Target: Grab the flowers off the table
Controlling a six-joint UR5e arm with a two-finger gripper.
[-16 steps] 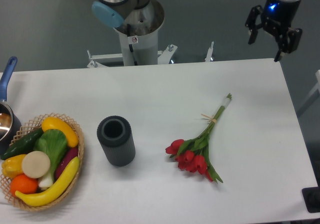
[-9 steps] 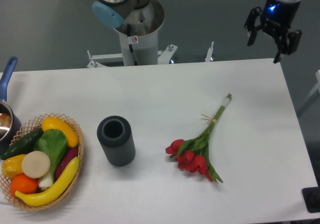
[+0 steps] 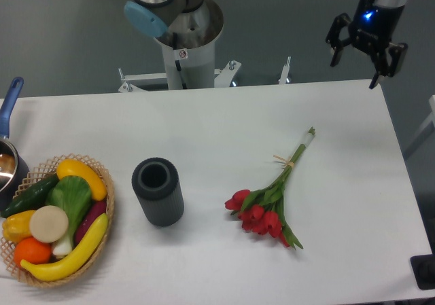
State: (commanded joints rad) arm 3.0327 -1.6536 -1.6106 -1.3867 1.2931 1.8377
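Observation:
The flowers, red tulips with green leaves and thin stems tied by a pale band, lie on the white table, right of centre, blooms toward the front and stem ends toward the back right. My gripper hangs open and empty above the table's back right corner, well behind and to the right of the flowers.
A dark grey cylinder vase stands left of the flowers. A wicker basket of produce sits at the front left, with a blue-handled pot at the left edge. The robot's base stands behind the table.
My gripper has shifted slightly to the left. The flowers and everything else have not moved.

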